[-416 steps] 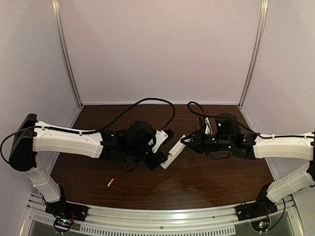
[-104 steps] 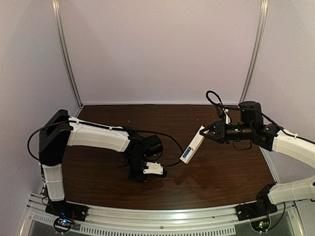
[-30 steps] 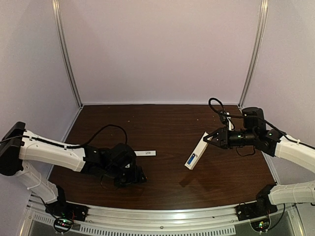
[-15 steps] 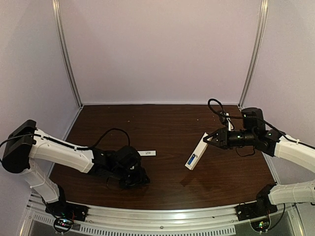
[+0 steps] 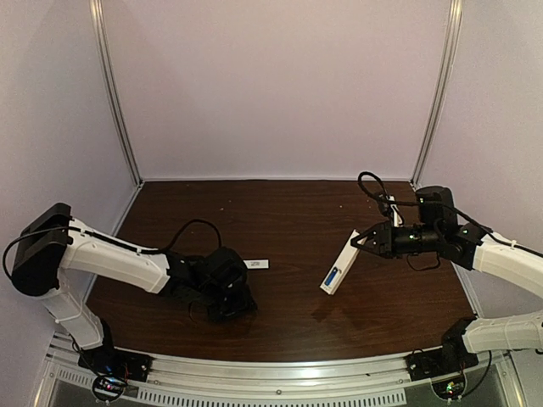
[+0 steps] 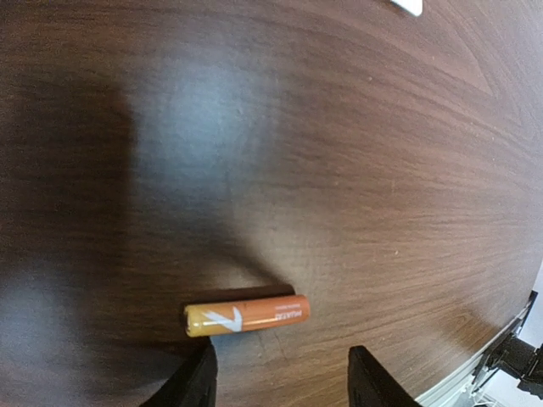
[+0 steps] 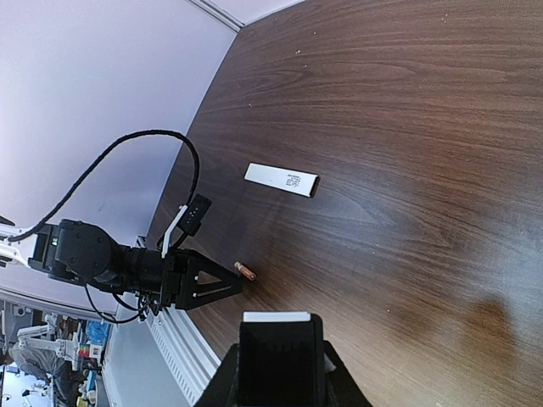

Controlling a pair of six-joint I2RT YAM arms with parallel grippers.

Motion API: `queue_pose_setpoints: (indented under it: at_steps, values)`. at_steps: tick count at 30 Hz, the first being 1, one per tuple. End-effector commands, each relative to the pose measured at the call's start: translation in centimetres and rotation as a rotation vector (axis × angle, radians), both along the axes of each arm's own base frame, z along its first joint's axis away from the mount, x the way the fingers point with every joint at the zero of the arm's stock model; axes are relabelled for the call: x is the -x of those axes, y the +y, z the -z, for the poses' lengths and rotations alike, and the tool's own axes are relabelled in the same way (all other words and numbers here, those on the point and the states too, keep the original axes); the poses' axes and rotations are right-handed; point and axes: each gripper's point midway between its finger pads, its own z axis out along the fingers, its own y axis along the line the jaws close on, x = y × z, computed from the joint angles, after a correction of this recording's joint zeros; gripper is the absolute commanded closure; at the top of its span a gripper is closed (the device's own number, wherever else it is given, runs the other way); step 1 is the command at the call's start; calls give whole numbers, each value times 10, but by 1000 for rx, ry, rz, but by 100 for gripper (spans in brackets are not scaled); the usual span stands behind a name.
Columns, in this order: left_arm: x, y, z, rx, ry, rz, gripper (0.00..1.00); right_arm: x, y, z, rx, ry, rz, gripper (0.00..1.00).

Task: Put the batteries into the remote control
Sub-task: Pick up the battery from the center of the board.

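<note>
Dark wood-grain tabletop (image 6: 339,127) filled the left wrist view. Low in that frame lay the orange battery (image 6: 246,315), flat, its long axis running left to right. The left gripper (image 6: 284,383) hovered at the bottom edge with its fingers (image 6: 197,383) spread apart. The orange battery sat just beyond the tips, nearer the left-hand finger, and its length ran along the line between the two fingers rather than across it. By my reading a closing pinch would meet its ends, so the wrist probably needed a turn first.

In the overhead view, right of centre, the right gripper (image 5: 363,241) was clamped on the upper end of the remote control (image 5: 340,262). It held the remote control tilted above the tabletop, with a blue battery (image 5: 329,276) showing near its lower end. A white cover strip (image 5: 256,264) lay near the left gripper, which was by far the closer arm to the orange battery.
</note>
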Motion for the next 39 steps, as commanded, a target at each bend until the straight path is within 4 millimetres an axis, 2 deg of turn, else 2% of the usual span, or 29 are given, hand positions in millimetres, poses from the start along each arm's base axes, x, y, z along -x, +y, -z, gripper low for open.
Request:
queue_pose_setpoints:
  at_steps: [1,9,18,27,39]
  values:
    - [-7,16,13,-85,11,-29,47,-7,-3,-5,16,-32,18,100]
    - [-16,24,21,-154,19,-35,49,-7,-3,-4,23,-34,15,100]
    - [-20,38,34,-361,72,-9,52,-8,-4,-5,28,-40,15,100]
    - [-24,50,46,-496,96,0,55,-6,-6,-6,27,-46,13,100]
    - [-25,61,65,-593,129,-12,57,-5,-7,-6,31,-57,5,100]
